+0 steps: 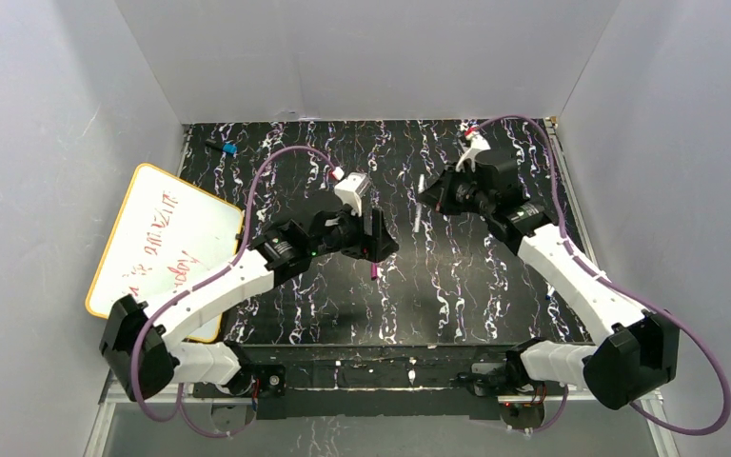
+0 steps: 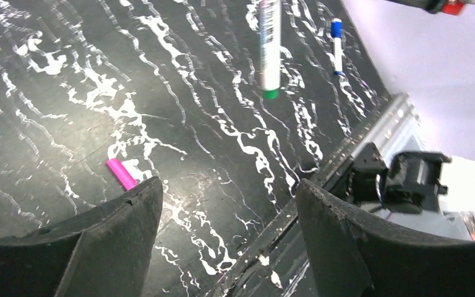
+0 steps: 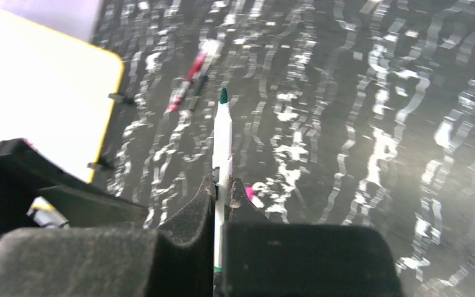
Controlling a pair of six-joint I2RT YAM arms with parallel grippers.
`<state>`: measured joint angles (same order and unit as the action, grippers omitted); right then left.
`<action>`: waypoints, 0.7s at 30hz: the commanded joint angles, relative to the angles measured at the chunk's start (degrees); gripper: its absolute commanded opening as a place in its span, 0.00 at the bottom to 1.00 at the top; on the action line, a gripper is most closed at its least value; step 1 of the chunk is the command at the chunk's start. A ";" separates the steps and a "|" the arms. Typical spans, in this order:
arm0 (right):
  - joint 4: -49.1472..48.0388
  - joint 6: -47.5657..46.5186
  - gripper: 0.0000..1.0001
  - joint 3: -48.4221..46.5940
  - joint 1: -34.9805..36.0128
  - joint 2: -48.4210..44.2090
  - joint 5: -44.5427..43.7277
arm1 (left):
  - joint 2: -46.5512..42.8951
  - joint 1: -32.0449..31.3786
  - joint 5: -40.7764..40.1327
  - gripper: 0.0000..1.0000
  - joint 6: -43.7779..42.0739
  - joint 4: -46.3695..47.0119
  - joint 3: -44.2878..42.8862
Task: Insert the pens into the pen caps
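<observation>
My right gripper (image 3: 222, 185) is shut on a white pen (image 3: 222, 139) whose green tip points away from the wrist. From above, this pen (image 1: 419, 211) hangs over the middle of the table at the right gripper (image 1: 430, 195). A magenta pen cap (image 2: 122, 173) lies on the marbled black table, just beside the left finger of my left gripper (image 2: 229, 198). That gripper is open with nothing between its fingers. In the top view the cap (image 1: 373, 271) lies just in front of the left gripper (image 1: 378, 240). The white pen (image 2: 269, 46) also shows in the left wrist view.
A yellow-rimmed whiteboard (image 1: 167, 238) leans at the table's left side. A small pen with a blue cap (image 2: 336, 43) lies to the right. A red pen and a dark one (image 3: 188, 83) lie near the whiteboard. A blue-tipped black object (image 1: 224, 148) sits at the back left.
</observation>
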<state>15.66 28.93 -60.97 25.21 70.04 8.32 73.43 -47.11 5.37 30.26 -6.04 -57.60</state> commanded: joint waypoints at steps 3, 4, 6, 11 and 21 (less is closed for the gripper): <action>-13.78 2.08 0.01 -0.76 5.83 -2.27 8.61 | -5.68 1.14 14.69 0.76 -6.75 10.69 6.11; -14.80 1.96 0.01 -0.66 6.91 -2.72 8.26 | -6.08 1.12 15.15 0.76 -7.27 11.28 6.33; -15.16 2.00 0.01 -0.87 8.56 -3.42 7.84 | -6.71 1.19 14.91 0.76 -8.49 11.36 6.33; -15.22 3.20 0.01 -2.64 12.13 -2.66 7.01 | -8.72 1.32 15.38 0.76 -8.84 16.02 7.86; -16.91 3.42 0.01 -3.26 18.70 -1.71 2.95 | -10.47 1.64 13.45 0.65 -7.76 19.65 7.86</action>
<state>2.24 32.05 -61.23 42.35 68.01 13.19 65.56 -45.95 19.53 23.05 11.14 -49.98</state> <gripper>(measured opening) 0.064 0.690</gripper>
